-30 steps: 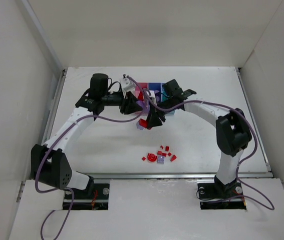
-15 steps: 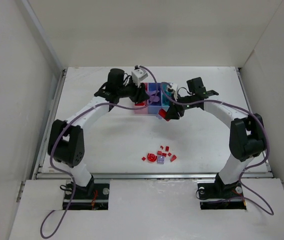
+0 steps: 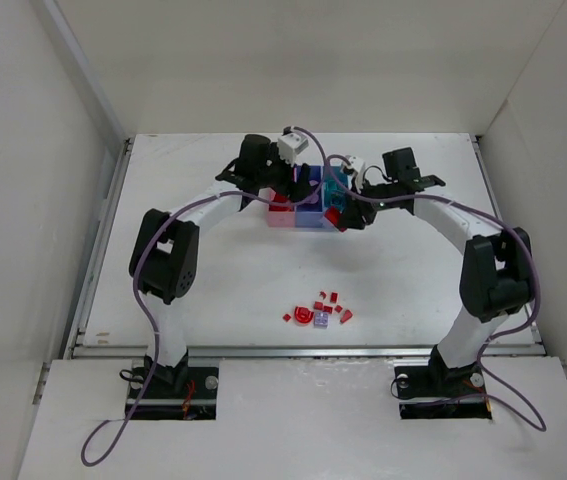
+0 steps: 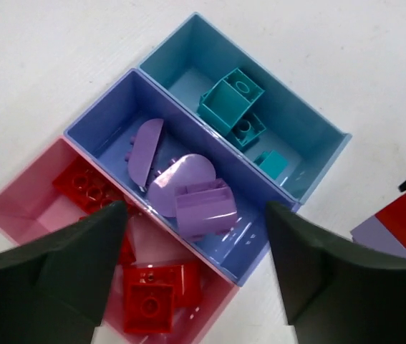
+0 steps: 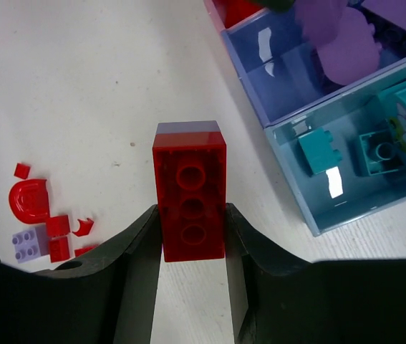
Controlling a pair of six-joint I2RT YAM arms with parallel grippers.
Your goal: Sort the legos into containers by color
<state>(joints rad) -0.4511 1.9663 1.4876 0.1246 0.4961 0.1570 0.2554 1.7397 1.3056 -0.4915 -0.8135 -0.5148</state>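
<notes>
Arms reach in from both sides toward the containers at the far middle of the white counter when we look from above. We see three bins joined in a row, pink, purple-blue and light blue. The left fingers hang over the pink bin, and the right fingers sit just beside the light blue end, pinching a red brick. Nearer the arm bases, well apart from the bins, a little pile of loose legos lies on the counter, mostly red with one lilac bit. From the left wrist we look down into the bins. The left fingers are spread wide, and we see nothing between them but the bins below. We see red bricks in the pink bin, lilac pieces in the purple-blue bin, and teal blocks in the light blue bin. At the right edge the red brick peeks in with a lilac piece touching it. From the right wrist we see the right fingers pressed on both long sides of the red brick. Its three round holes face us, and a thin lilac edge shows at its far end. The purple-blue and light blue bins are up on the right, and the loose pile is low on the left.
</notes>
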